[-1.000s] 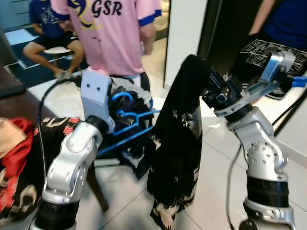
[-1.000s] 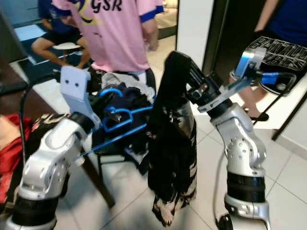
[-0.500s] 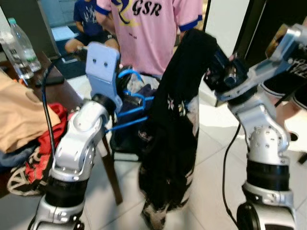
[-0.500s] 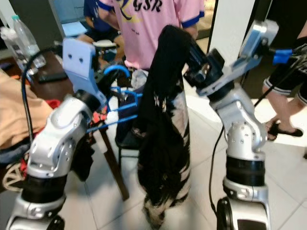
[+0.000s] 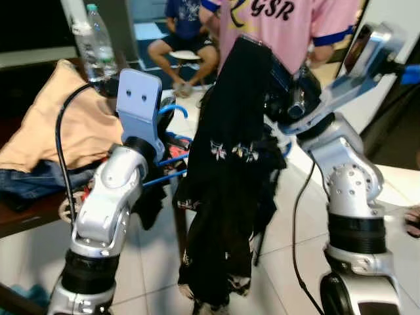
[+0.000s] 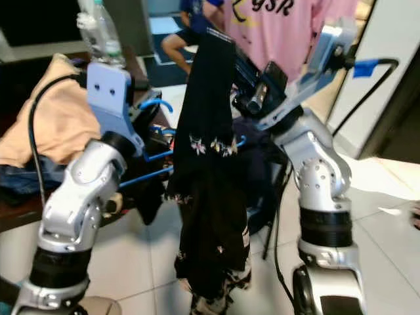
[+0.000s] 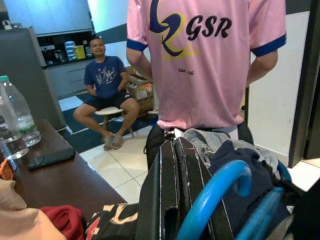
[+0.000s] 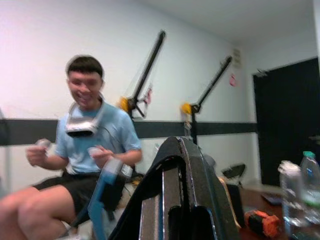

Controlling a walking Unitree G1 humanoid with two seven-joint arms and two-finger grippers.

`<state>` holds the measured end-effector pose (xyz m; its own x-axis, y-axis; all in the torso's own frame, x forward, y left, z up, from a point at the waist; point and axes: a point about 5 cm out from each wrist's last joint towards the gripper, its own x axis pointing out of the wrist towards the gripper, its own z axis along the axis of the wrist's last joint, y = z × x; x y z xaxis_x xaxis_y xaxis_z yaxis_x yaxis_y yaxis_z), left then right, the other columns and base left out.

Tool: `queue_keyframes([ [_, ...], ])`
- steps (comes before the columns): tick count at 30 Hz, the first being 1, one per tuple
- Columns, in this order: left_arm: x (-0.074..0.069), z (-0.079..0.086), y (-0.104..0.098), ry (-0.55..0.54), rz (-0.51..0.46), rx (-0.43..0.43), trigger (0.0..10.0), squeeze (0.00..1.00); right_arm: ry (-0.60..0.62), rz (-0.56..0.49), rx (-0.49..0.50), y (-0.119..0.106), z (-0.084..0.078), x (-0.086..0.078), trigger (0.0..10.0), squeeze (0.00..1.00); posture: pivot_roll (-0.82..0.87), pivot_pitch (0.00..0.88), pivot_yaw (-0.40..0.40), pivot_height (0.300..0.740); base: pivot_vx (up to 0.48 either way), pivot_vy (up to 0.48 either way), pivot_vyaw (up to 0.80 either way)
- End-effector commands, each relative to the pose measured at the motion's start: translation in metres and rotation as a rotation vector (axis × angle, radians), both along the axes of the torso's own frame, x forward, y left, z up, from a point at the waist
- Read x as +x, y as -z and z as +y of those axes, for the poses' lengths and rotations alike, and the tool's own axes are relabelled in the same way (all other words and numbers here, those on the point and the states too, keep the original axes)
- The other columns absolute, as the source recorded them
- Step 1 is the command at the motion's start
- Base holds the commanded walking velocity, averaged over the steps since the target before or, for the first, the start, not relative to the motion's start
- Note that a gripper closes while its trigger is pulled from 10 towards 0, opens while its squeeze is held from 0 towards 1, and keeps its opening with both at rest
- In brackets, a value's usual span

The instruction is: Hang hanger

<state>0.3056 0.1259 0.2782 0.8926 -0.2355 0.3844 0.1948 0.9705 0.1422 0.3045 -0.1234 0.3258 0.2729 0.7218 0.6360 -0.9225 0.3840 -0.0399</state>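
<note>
My left gripper (image 7: 175,165) is shut on a blue plastic hanger (image 5: 172,159), held out at chest height; its curved hook (image 7: 216,192) rises beside the black fingers (image 7: 192,175). To its right a long black garment (image 5: 226,170) with small white flower prints hangs down toward the floor. Its top is draped over my raised right gripper (image 8: 178,165), whose fingers (image 6: 244,67) are shut with black cloth along one side. The garment's edge overlaps the hanger's right end in the eye views.
A dark wooden table (image 5: 29,216) on my left carries a beige cloth (image 5: 62,128), jeans (image 5: 26,180) and water bottles (image 5: 98,36). A person in a pink shirt (image 5: 289,20) stands close behind the garment. Another person (image 5: 184,23) sits farther back. Pale floor tiles (image 5: 282,216) lie below.
The camera has swung left, bringing the table, beige cloth and bottles into view. Both grippers keep their hold, and the garment now hangs closer against the hanger.
</note>
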Motion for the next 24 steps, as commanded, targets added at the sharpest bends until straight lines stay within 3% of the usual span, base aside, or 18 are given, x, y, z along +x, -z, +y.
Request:
queue_keyframes([
  [1, -0.001, 0.011, -0.003, -0.041, -0.007, 0.017, 10.0, 0.00, -0.007, -0.022, -0.015, -0.004, 0.006, 0.000, 0.0, 0.00, 0.06, 0.000, -0.043, 0.740, 0.000, 0.000, 0.63],
  [11, -0.002, 0.016, -0.013, -0.054, -0.038, -0.018, 10.0, 0.00, -0.005, -0.068, -0.046, -0.018, 0.016, 0.008, 0.0, 0.00, 0.07, 0.000, -0.057, 0.740, 0.000, 0.000, 0.63],
  [17, -0.010, 0.019, -0.032, -0.047, -0.112, 0.000, 10.0, 0.00, -0.004, -0.127, -0.053, -0.038, 0.022, 0.015, 0.0, 0.00, 0.11, 0.000, -0.080, 0.740, 0.000, 0.000, 0.62],
  [18, -0.013, 0.019, -0.036, -0.035, -0.132, 0.010, 10.0, 0.00, 0.008, -0.129, -0.065, -0.041, 0.026, 0.018, 10.0, 0.00, 0.12, 0.000, -0.085, 0.740, 0.304, 0.000, 0.00],
  [24, -0.019, 0.019, -0.039, -0.024, -0.154, 0.014, 10.0, 0.00, 0.029, -0.128, -0.112, -0.044, 0.038, 0.024, 10.0, 0.00, 0.13, 0.000, -0.102, 0.740, 0.328, 0.000, 0.00],
])
